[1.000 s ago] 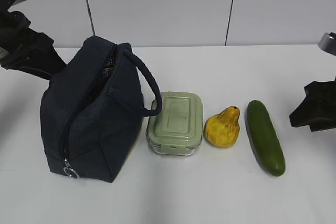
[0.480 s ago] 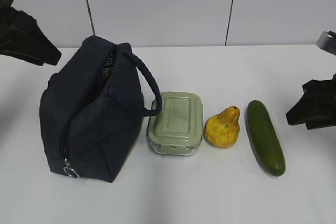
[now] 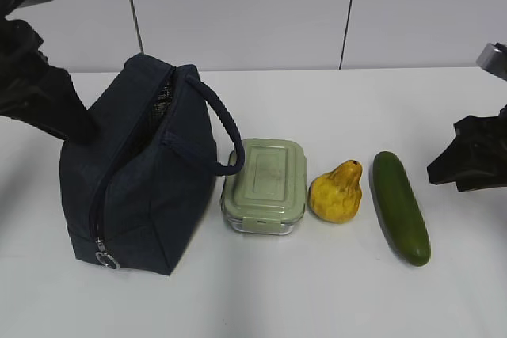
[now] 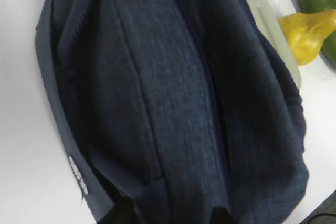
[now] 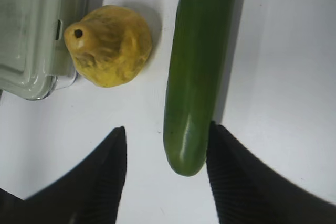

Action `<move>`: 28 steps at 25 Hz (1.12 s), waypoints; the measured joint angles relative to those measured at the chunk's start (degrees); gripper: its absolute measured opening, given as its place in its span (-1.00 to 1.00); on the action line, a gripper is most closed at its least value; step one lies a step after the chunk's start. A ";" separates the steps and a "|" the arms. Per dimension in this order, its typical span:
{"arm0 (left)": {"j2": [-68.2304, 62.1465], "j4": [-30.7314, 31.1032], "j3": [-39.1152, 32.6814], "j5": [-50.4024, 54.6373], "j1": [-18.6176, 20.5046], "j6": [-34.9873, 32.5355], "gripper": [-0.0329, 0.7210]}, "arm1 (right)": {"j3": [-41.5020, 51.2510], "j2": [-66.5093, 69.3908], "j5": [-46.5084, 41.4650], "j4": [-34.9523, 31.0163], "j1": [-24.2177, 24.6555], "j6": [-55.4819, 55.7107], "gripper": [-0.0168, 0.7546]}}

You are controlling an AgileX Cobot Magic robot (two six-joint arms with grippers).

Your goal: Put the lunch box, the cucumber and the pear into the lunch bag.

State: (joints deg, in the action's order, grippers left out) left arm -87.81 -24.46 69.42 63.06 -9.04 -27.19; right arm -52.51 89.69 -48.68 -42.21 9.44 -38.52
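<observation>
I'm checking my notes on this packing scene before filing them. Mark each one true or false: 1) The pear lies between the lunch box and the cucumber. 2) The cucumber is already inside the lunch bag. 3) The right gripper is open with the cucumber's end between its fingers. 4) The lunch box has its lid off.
1) True: the pear lies between the lunch box and the cucumber.
2) False: the cucumber lies on the table, to the right of the lunch bag.
3) True: the right gripper is open around the cucumber's near end.
4) False: its pale green lid is on.
</observation>
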 joint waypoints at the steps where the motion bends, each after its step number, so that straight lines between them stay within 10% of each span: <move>1: 0.00 0.18 -0.82 -0.47 -0.12 0.33 -0.17 | 0.00 0.27 0.00 -0.40 0.00 -0.13 0.06; 7: 0.00 0.24 -4.11 -2.54 -0.22 1.15 -0.21 | 0.00 0.37 0.00 -1.04 0.00 -0.72 0.06; 15: -0.05 -1.02 -4.15 -4.06 -0.22 1.15 -0.86 | 0.00 0.49 4.30 -1.13 -1.56 -2.24 0.07; 28: -0.05 -1.02 -4.15 -4.83 -0.22 1.15 -0.91 | -0.83 10.72 8.89 -1.27 -6.10 -3.16 0.43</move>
State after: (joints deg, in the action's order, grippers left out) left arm -87.86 -25.48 65.27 58.23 -9.26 -26.04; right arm -53.34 100.41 -39.78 -43.47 3.33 -41.68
